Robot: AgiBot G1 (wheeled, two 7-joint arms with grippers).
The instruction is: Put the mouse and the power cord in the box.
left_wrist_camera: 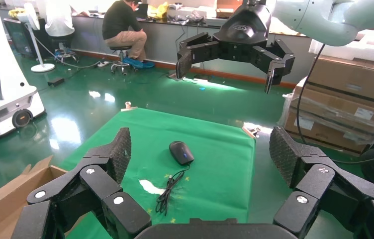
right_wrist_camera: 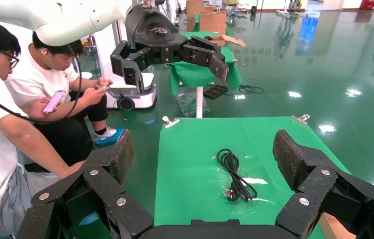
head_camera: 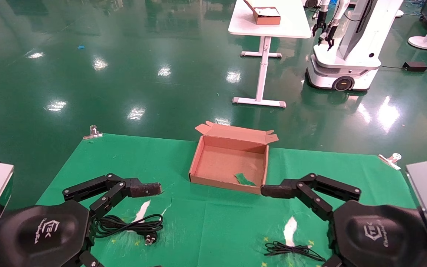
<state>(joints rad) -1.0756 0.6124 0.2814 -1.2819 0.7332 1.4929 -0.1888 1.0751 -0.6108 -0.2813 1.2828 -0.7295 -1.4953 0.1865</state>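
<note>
Mouse wire (head_camera: pixel 293 249) is lying on the green cloth (head_camera: pixel 217 222) near the right gripper (head_camera: pixel 272 191); the power cord (head_camera: pixel 132 224) is resting beside the left gripper (head_camera: pixel 150 189), and the box (head_camera: pixel 230 163) is sitting open between both grippers.

Left wrist view: the left gripper (left_wrist_camera: pixel 200 154) is hovering with fingers spread wide, facing the mouse (left_wrist_camera: pixel 181 152).

Right wrist view: the right gripper (right_wrist_camera: pixel 202 154) is hovering, fingers likewise wide, facing the power cord (right_wrist_camera: pixel 234 174).
</note>
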